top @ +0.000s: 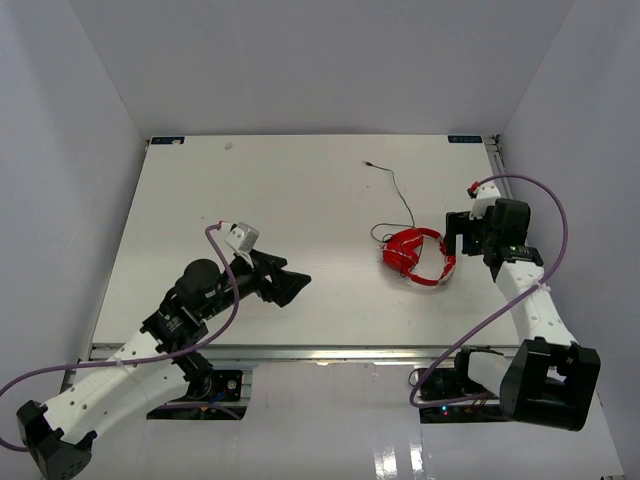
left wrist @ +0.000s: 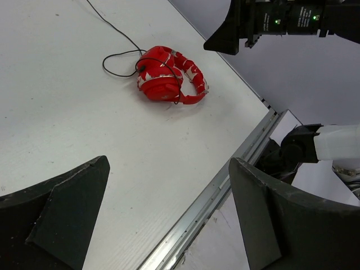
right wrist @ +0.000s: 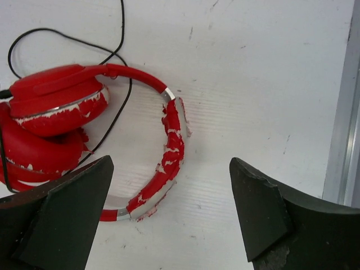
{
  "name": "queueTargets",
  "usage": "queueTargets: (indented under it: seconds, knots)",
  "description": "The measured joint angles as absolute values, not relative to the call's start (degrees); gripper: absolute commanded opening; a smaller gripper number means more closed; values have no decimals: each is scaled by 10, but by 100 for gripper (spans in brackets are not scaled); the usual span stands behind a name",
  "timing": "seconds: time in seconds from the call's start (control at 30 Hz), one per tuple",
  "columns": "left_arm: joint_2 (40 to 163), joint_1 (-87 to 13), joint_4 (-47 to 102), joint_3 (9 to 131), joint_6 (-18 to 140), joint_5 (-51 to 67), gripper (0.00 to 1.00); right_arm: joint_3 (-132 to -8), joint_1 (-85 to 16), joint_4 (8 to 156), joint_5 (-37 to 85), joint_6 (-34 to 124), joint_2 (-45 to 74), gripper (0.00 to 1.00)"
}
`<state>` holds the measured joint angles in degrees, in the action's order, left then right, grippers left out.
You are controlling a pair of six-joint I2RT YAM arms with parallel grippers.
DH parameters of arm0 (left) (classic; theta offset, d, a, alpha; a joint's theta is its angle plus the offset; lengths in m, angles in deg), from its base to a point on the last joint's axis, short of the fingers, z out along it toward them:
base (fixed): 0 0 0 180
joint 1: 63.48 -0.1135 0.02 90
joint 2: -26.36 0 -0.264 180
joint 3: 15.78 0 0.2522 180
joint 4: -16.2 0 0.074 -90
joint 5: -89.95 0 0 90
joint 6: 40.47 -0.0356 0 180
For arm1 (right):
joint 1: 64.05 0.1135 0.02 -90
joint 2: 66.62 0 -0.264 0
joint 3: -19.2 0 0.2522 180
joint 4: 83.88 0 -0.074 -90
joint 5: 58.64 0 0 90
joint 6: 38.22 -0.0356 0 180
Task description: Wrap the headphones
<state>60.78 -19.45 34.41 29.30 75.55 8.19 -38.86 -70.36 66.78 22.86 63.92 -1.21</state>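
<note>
Red headphones (top: 412, 255) — cable plug (top: 369, 162) seen only from top | both jaws open

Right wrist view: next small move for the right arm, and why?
Probably lower the right end effector straight down and close on the headband. Its jaws are open with that band showing between them, the headphones lie ungripped, and the black cable trails away unwrapped, so they likely need holding first.
</note>
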Motion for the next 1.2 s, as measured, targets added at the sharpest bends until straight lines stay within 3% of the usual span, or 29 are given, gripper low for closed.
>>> queueTargets:
  seconds: [0.23, 0.53, 0.6, 0.7, 0.8, 0.83, 0.97, 1.2]
  knots:
    - [606, -194, 337, 292, 756, 87, 98, -334, -705, 670, 163, 731, -40, 90]
    - [591, -194, 334, 280, 759, 88, 98, -383, -706, 671, 140, 741, 144, 96]
    - [590, -194, 334, 279, 759, 88, 98, -403, -706, 671, 149, 726, 182, 88]
    - [587, -194, 334, 278, 759, 87, 98, -437, -707, 666, 155, 704, 234, 58]
    - [587, -194, 334, 277, 758, 87, 98, -477, -707, 652, 159, 688, 285, 42]
    - [587, -194, 334, 277, 758, 87, 98, -490, -707, 648, 160, 682, 296, 40]
    - [587, -194, 334, 277, 757, 87, 98, -500, -707, 646, 171, 678, 309, 9]
    - [613, -194, 318, 275, 759, 96, 98, -483, -698, 641, 183, 695, 282, 8]
